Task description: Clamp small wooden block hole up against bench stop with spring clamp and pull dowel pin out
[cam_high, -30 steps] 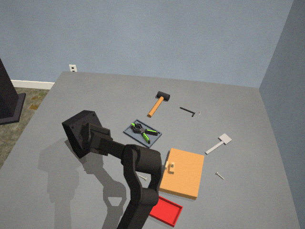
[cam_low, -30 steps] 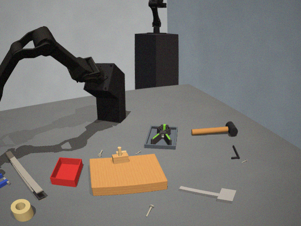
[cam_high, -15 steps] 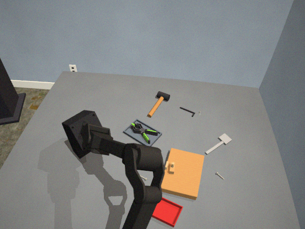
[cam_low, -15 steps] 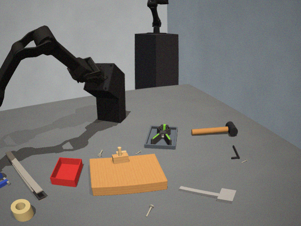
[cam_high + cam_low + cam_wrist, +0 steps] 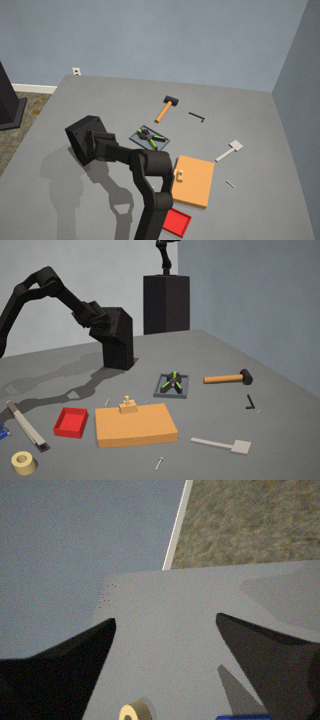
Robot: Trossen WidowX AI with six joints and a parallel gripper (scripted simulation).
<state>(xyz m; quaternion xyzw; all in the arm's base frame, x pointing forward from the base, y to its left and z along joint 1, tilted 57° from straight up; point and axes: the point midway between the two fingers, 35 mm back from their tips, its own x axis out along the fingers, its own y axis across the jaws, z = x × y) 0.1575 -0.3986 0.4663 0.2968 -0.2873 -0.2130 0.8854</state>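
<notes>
Wrist view: showing the black, tapered pincer (image 5: 166, 620) wide open, empty; possibly risking skewing the splayed, green-and-black spring clamp (image 5: 149, 136) (image 5: 173, 380), well apart from it, by approaching off-centre.

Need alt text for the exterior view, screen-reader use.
Black robot arm reaches over a gray table; a wooden board carries a small block with an upright dowel pin. Behind, a green-black spring clamp sits in a tray.
</notes>
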